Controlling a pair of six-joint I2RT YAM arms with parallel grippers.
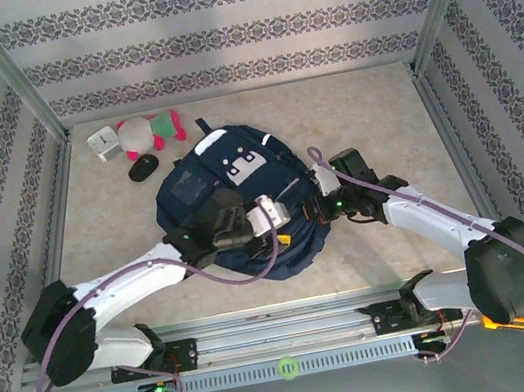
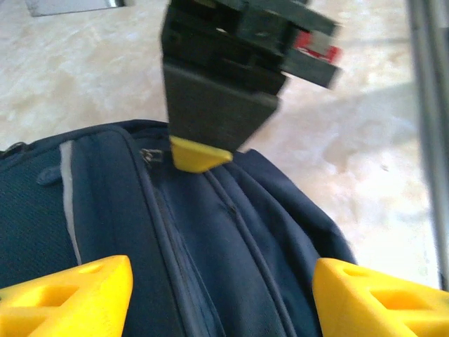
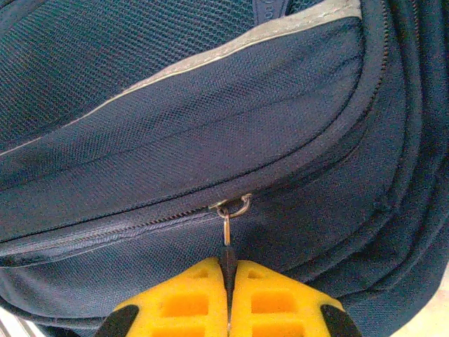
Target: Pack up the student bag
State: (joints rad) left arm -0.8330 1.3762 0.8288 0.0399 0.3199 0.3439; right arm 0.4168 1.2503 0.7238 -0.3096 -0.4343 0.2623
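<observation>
Right tool [image 3: 228, 284] pinches metal zip pull [image 3: 226, 242] on large navy fabric backpack [image 3: 175, 133]
Clamped, likely to unzip; left tool [image 2: 221, 291] gapes empty.

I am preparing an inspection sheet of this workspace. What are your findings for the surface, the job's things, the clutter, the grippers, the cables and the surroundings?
Surface: beige marbled table.
Job's things: student bag lies mid-table; its zip pull hangs from a pocket zip.
Clutter: white box, pink and white plush toy and black oval item at the far left, apart from the bag.
Grippers: left gripper open above the bag; right gripper shut on the zip pull.
Cables: purple cables run along both arms; one loops beside the bag's near edge.
Surroundings: patterned wall panels, metal rail at the near edge.
</observation>
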